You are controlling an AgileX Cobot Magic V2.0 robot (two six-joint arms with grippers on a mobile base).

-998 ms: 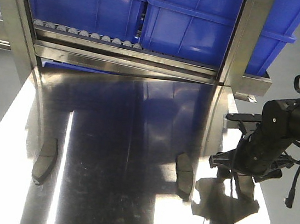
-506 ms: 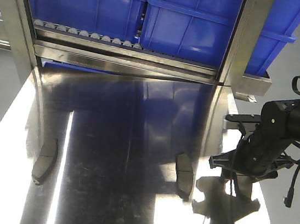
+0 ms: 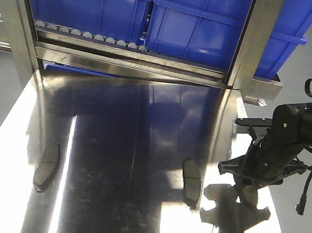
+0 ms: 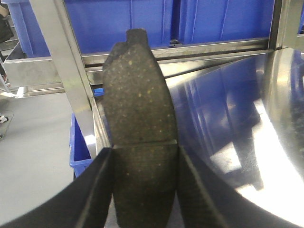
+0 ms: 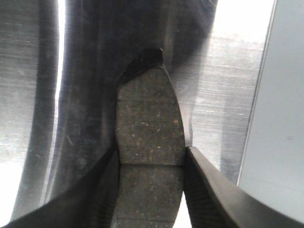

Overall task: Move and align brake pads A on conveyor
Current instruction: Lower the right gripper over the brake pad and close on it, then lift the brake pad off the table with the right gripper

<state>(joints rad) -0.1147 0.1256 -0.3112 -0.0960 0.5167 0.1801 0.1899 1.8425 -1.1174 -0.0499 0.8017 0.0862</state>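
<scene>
Currently both arms carry a pad. The left fingers (image 4: 95,190) pinch the first pad (image 4: 140,104) by its lower half, its groove just above their tips. The pad is raised in front of the rack post (image 4: 66,71) and blue bins (image 4: 213,23), with the shiny desk (image 4: 247,142) beside it. The right fingers (image 5: 204,190) pinch the second pad (image 5: 149,123) over the desk's right side. The third pad (image 3: 46,165) and fourth pad (image 3: 191,181) lie flat on the desk, well apart.

The table (image 3: 103,213) is glossy brushed steel, mirror-like. The bins (image 3: 84,4) at the top are smooth blue plastic. The pad (image 4: 138,109) looks rough, matt, speckled grey; the jaws matt black.
</scene>
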